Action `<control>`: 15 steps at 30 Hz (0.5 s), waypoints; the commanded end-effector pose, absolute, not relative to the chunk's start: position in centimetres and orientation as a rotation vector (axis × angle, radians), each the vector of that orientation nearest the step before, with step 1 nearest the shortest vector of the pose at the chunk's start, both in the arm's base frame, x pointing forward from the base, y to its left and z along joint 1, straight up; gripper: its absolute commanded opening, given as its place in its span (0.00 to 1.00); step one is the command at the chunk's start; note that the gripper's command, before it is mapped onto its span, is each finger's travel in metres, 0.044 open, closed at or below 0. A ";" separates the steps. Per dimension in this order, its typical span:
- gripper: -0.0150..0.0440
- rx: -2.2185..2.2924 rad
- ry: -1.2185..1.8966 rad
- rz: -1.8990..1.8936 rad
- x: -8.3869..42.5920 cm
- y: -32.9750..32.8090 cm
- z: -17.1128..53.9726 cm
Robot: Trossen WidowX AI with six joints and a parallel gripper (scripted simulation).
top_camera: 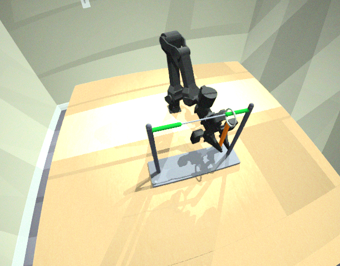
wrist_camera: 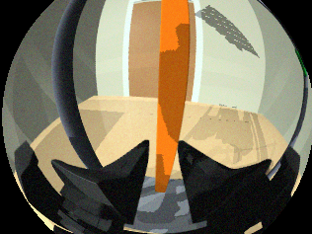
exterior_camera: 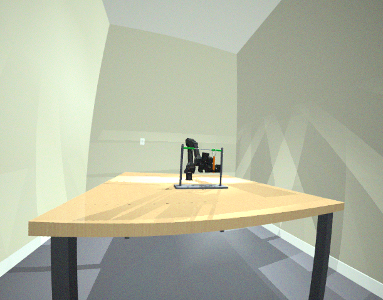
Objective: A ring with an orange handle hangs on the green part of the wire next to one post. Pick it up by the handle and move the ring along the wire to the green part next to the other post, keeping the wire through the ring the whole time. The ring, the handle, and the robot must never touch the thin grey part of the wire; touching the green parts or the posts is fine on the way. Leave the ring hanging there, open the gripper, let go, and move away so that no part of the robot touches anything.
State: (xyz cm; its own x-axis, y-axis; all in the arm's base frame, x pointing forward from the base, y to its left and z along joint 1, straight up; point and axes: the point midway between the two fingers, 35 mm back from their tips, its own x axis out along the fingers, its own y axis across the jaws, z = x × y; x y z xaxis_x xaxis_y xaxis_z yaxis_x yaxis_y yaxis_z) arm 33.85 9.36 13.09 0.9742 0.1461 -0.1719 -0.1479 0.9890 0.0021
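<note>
Gripper (top_camera: pixel 222 147) fingers straddle handle (top_camera: pixel 223 134) w/ gaps each side; post (top_camera: pixel 241 128) close at stand's right end; grey wire (top_camera: pixel 194 119) overhead.

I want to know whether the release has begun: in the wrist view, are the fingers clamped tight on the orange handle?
No: the fingers stand apart, with gaps showing on both sides of the orange handle.

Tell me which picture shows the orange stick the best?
The wrist view. The orange handle fills the middle, hanging between the open pincer fingers with gaps on both sides. The top view shows it small, slanting under the ring. The exterior view shows only a tiny orange sliver.
</note>
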 end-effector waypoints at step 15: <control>0.53 -0.008 0.175 0.145 30.7 8.9 13.8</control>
State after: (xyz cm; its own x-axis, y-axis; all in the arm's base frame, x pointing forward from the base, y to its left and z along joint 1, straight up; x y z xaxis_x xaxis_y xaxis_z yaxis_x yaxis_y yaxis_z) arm 31.30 9.07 13.94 0.9745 0.1460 -0.1703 -0.1478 0.9890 0.0018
